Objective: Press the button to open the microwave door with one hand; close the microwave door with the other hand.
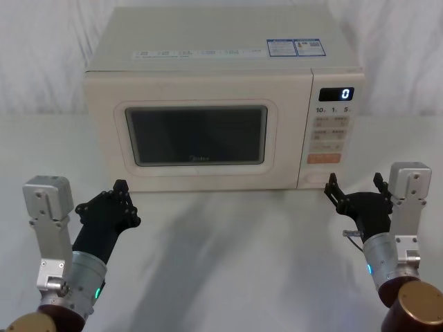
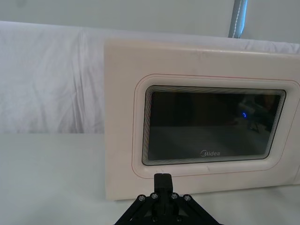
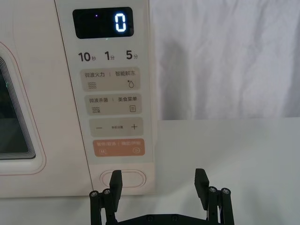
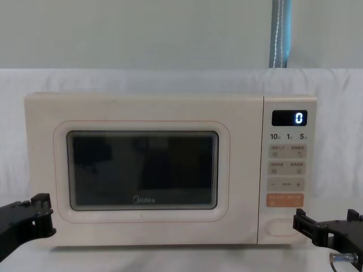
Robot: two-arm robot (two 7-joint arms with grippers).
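I read "Midea" on the door (image 2: 201, 131), at the bottom of its window. The display (image 3: 102, 23) on the microwave (image 1: 221, 114) shows a blue "0". Below it on the panel: "10", "1", "5", each with a small character I cannot resolve. Two cream keys carry Chinese text, too fine for me to vouch for. One key (image 3: 116, 127) bears "–" and "+". The orange key (image 3: 118, 147) has illegible print. Top stickers (image 1: 294, 47): unreadable.
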